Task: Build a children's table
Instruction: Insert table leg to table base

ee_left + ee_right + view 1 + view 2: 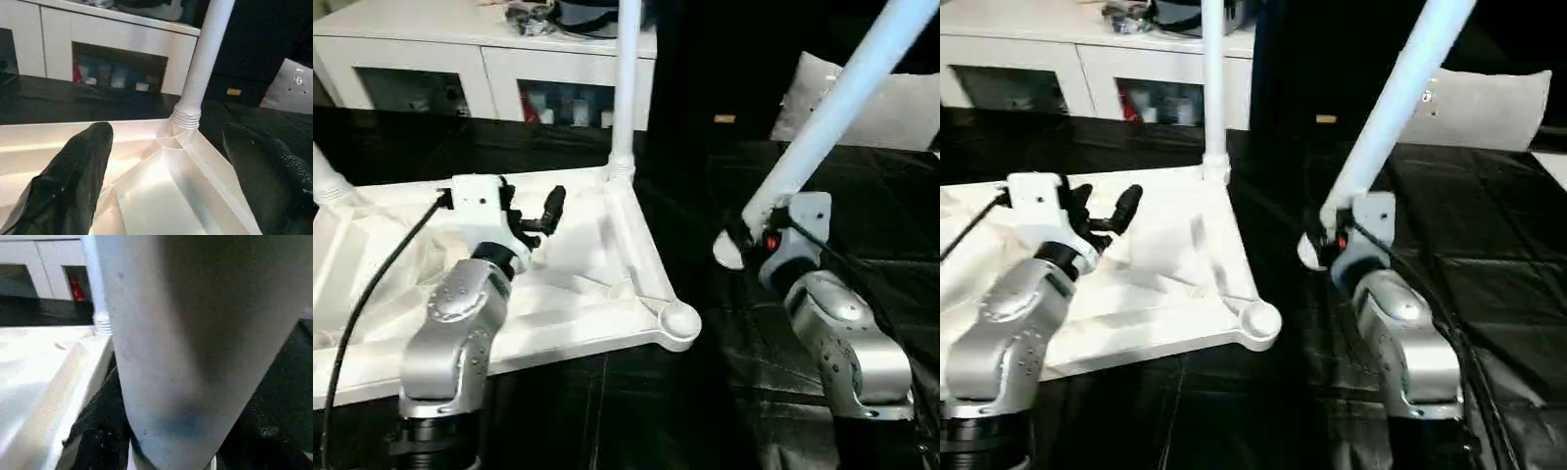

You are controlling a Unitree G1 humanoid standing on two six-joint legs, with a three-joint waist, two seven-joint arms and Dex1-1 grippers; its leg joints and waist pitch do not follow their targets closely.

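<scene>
Nearest the robot, the white plastic rectangular table top [578, 284] lies upside down on the black floor covering [862, 225], ribbed underside up. Its near right round corner socket [677, 320] is empty. The left claw [530, 217] hovers over the underside with its black fingers spread, grasping nothing. Just right of the top, the right claw [744, 240] is clenched on the thick end of a long white tapered plastic leg [847, 103], which slants up and away, clear of the top. Farther back, a second white leg [626, 88] stands upright, seated in the far right socket; a further leg [328, 181] shows at the far left corner. Behind stand a white glass-door cabinet [489, 69] and a grey cushion [891, 103].

Judgement: leg fitting is in hand. The next move calls for bringing the held leg upright, aligning its end over the empty near socket, then seating it.
</scene>
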